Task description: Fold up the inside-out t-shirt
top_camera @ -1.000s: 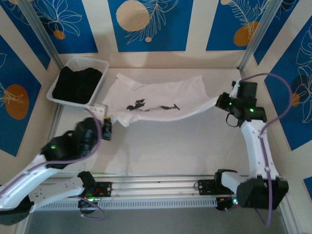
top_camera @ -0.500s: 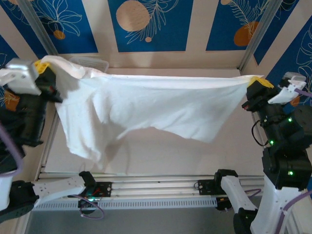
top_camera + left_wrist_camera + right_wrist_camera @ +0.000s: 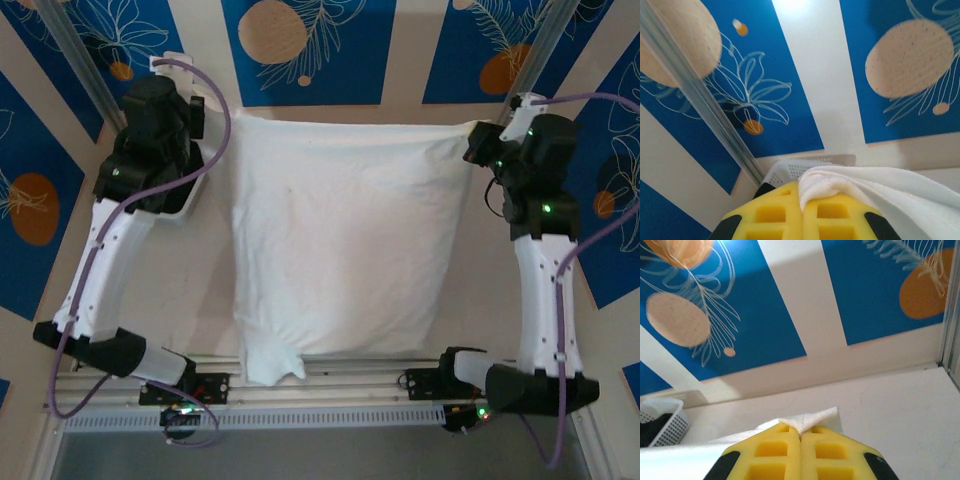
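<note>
The white t-shirt (image 3: 340, 240) hangs stretched in the air between my two raised grippers. My left gripper (image 3: 171, 91) is shut on its far-left corner. In the left wrist view the yellow fingers (image 3: 775, 215) pinch a bunched fold of the t-shirt (image 3: 840, 182). My right gripper (image 3: 472, 145) is shut on the far-right corner. In the right wrist view a point of the t-shirt (image 3: 810, 419) sticks out between the closed yellow fingers (image 3: 832, 455).
The white plastic basket (image 3: 790, 170) stands at the back left, mostly behind my left arm in the top view. The right wrist view shows the basket (image 3: 665, 417) with the black garment (image 3: 651, 432) inside. A metal post (image 3: 700, 100) rises beside it.
The t-shirt hung stretched in the air between both raised grippers; now it still hangs between them. Both grippers have moved to the far edge, still holding the corners.
</note>
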`<action>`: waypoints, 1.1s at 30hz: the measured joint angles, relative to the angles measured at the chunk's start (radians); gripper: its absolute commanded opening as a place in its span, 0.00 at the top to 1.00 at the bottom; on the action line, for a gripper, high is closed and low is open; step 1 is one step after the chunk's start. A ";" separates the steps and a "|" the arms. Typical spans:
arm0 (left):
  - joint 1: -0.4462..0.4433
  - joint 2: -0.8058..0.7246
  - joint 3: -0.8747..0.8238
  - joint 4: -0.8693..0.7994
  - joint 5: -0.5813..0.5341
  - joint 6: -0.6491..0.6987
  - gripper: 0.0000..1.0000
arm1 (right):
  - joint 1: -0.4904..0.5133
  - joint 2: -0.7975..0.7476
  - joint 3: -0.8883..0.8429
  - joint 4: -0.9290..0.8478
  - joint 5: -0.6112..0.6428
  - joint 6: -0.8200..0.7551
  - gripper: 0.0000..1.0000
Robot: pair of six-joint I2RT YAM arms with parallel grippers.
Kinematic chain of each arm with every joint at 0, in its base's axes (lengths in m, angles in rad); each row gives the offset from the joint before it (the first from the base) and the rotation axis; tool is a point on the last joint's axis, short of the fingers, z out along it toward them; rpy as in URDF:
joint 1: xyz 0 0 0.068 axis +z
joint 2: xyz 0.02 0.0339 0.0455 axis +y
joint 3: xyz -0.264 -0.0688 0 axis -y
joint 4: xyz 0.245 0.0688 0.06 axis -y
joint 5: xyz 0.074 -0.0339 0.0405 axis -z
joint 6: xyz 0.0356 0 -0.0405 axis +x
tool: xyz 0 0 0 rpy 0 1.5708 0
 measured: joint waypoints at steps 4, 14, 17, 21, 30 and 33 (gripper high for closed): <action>0.013 0.007 0.000 -0.021 0.060 -0.027 1.00 | 0.003 0.013 -0.008 0.009 -0.013 -0.017 0.99; 0.014 -0.337 -0.110 0.008 0.195 -0.075 1.00 | 0.004 -0.233 -0.008 -0.018 -0.020 -0.051 0.99; 0.014 -0.454 -0.160 0.067 0.275 -0.082 1.00 | 0.004 -0.328 0.011 -0.033 -0.023 -0.051 0.99; 0.014 -0.558 -0.170 0.135 0.370 -0.102 1.00 | 0.004 -0.413 0.092 -0.056 -0.031 -0.050 0.99; 0.014 -0.423 0.030 0.158 0.333 -0.063 1.00 | 0.004 -0.426 0.205 -0.066 -0.034 -0.067 0.99; 0.015 -0.304 0.041 0.182 0.291 -0.031 1.00 | 0.004 -0.378 0.179 -0.046 -0.032 -0.077 0.99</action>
